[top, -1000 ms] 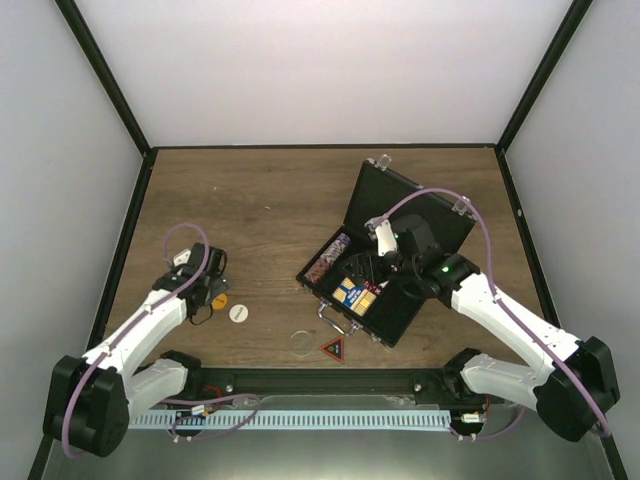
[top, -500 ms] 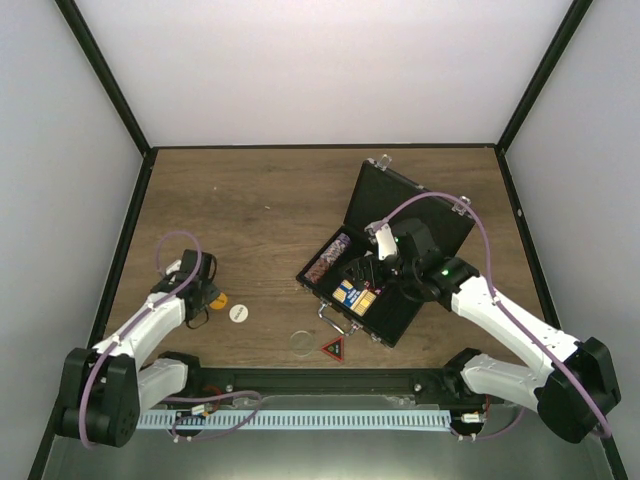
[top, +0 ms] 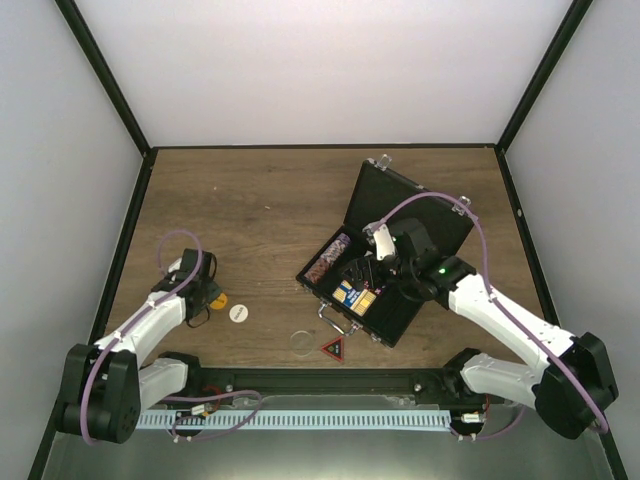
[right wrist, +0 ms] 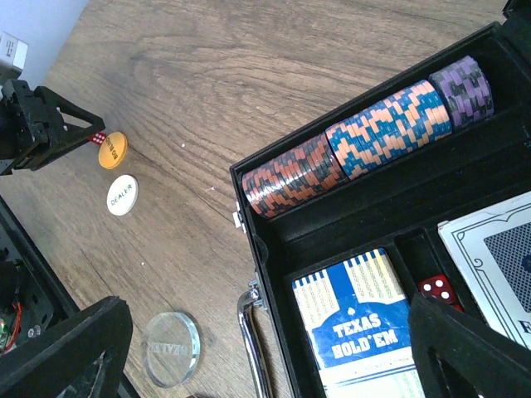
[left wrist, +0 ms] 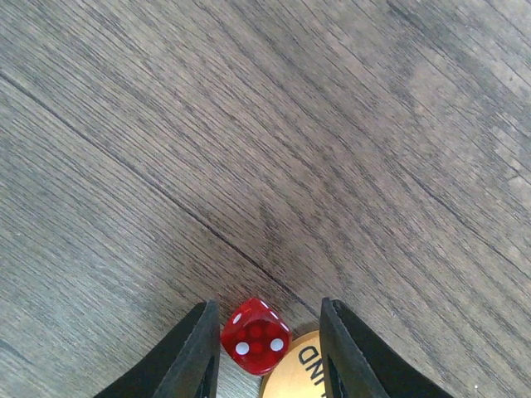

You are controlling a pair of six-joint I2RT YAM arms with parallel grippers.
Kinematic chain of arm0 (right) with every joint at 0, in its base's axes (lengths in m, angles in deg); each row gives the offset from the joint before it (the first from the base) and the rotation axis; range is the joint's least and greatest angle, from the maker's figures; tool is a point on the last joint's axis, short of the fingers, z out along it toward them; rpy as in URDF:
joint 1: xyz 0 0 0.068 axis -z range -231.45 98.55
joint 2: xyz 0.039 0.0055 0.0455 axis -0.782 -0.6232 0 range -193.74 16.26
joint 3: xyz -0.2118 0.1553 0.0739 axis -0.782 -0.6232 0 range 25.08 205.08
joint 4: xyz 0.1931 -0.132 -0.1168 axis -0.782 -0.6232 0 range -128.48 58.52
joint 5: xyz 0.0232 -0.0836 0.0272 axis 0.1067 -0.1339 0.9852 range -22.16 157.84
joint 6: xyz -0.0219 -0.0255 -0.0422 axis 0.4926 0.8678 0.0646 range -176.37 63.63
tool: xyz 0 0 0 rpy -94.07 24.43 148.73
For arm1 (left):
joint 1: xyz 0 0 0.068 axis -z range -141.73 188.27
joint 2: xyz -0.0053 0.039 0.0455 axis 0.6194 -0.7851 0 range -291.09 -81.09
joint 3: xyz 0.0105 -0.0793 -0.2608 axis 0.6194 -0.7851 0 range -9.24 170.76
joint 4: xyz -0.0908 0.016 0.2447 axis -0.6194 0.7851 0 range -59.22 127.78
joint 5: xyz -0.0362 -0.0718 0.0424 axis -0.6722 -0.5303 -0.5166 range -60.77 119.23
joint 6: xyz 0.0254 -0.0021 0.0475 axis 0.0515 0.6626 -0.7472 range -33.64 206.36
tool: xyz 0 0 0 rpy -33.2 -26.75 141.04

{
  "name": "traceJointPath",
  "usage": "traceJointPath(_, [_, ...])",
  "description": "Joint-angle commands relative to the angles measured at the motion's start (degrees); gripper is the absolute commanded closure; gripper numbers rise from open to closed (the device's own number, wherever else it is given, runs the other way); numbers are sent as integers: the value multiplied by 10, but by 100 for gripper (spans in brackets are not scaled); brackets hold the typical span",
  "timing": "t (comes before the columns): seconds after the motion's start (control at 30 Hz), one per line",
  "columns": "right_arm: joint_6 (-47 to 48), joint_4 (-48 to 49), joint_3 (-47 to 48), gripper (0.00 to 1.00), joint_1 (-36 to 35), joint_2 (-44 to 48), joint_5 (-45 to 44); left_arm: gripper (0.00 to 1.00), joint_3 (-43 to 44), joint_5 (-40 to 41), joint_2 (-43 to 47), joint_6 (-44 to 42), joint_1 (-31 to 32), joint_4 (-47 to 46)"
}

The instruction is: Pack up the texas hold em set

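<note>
Red die [left wrist: 255, 336] sits between the left gripper [left wrist: 267, 311] and its part-open fingers, touching one, gap at the other, orange button [left wrist: 299, 369] alongside.

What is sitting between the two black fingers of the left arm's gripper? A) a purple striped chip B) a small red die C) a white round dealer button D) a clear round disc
B: the left wrist view shows a small red die with white pips between the fingers of the left gripper, with an orange round button just beside it.
</note>
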Motion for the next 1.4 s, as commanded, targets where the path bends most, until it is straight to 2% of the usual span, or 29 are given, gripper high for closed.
traceJointPath(0.0, [13,6,12,7,-3,-5,5,66,-2,0,-6,-8,-4,-7])
traceJointPath(0.27, [19,-3,25,7,-3,-20,10,71,-3,-7,-17,-13,-5,-10])
traceJointPath(0.63, [22,-2,27,7,-3,-12,11,88,23,-7,-6,-29,-4,15])
traceJointPath(0.83, [20,4,22,7,-3,-5,15,89,66,-65,12,-54,8,32])
traceJointPath(0.93, [17,12,20,7,-2,-7,24,90,83,-78,15,-49,53,47])
traceJointPath(1.1, [8,20,21,7,-3,-7,33,90,92,-108,10,-20,176,46])
traceJointPath(1.2, [4,21,18,7,-3,-3,33,89,95,-121,9,-15,264,24])
traceJointPath(1.37, [-5,28,9,7,-3,10,34,88,109,-116,-12,-12,361,-17])
